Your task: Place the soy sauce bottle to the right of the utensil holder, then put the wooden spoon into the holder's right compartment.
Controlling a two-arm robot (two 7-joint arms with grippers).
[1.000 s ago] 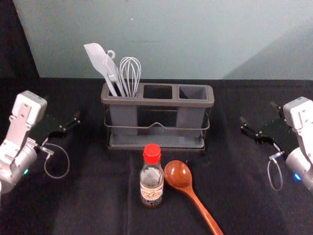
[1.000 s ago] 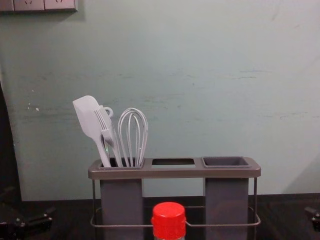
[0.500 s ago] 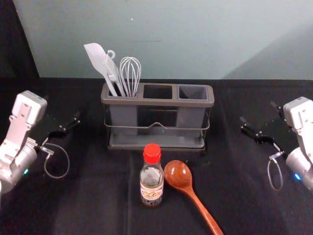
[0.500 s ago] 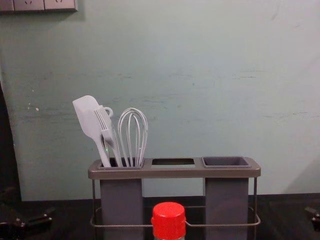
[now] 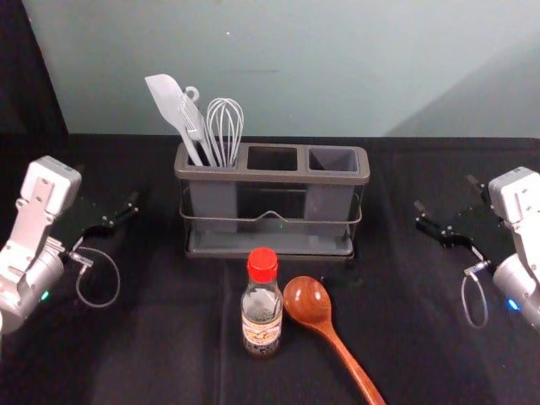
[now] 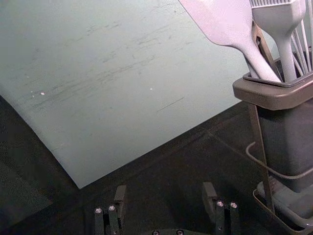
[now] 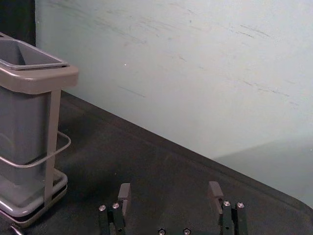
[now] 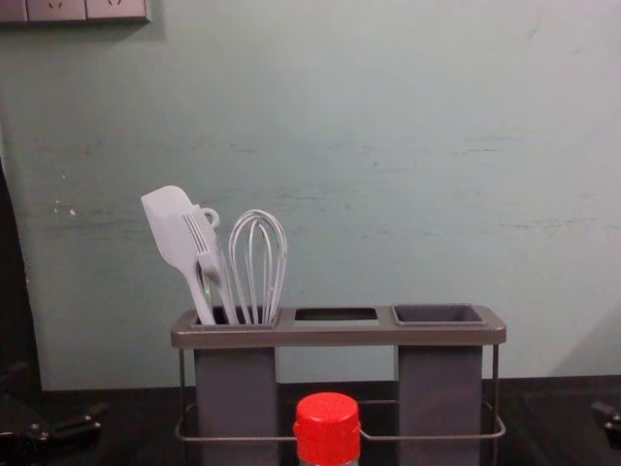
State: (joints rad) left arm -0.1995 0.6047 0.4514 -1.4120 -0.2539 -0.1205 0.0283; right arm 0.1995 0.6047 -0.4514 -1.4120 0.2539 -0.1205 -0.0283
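My right gripper (image 7: 169,188), at right, hangs open; soy sauce bottle (image 5: 262,316) to its near left. Left gripper (image 6: 165,187) open, at left.

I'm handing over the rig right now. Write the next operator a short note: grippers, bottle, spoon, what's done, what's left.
Left gripper: open, holding nothing, off the holder's left side.
Right gripper: open, holding nothing, off its right side.
Soy sauce bottle: upright in front of the utensil holder.
Wooden spoon: lying just right of the bottle, handle toward the near side.
Done: neither placement.
Left: bottle to the holder's right, then spoon into the right compartment, which looks empty.
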